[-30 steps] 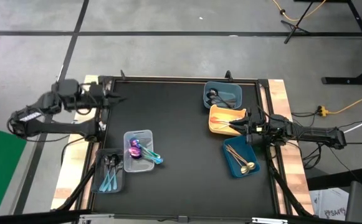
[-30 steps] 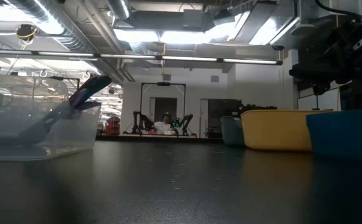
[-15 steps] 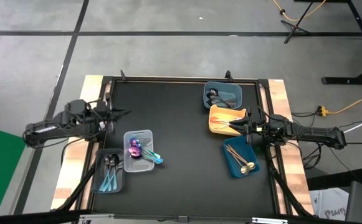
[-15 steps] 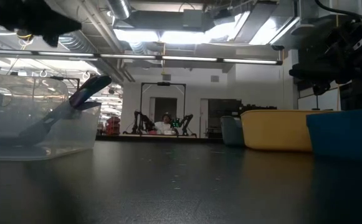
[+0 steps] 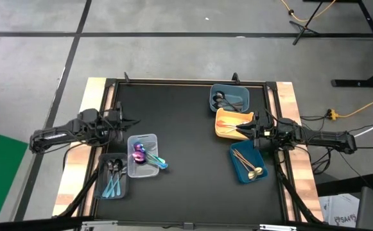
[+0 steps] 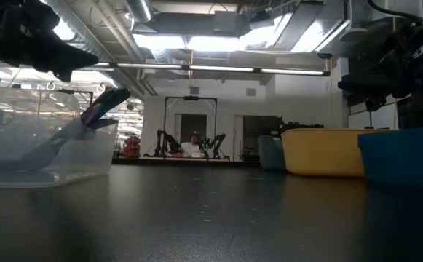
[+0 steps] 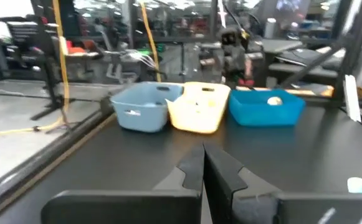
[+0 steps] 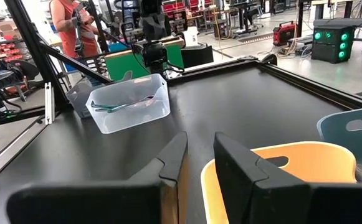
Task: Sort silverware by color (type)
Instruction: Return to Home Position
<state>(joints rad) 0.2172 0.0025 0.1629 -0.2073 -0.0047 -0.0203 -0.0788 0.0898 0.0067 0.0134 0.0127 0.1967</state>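
Black table (image 5: 173, 96) with sorted spoons: purple spoons (image 5: 138, 152) in the clear tray (image 5: 151, 137), gold spoons (image 5: 247, 163) in the blue tray (image 5: 240, 174). The left gripper (image 5: 126, 121), fingers pressed together and empty, hovers near the clear tray. The right gripper (image 5: 245, 130), fingers narrowly parted and empty, hangs over the yellow tray's (image 5: 223, 122) edge.

Black desk (image 5: 180, 128), wooden strips at both sides. Along its right edge, in a row: grey-blue bin (image 5: 237, 93), yellow bin (image 5: 225, 119), blue bin (image 5: 236, 168). Near its left edge: clear bin (image 5: 144, 141), with black bin (image 5: 123, 189) just beside it.
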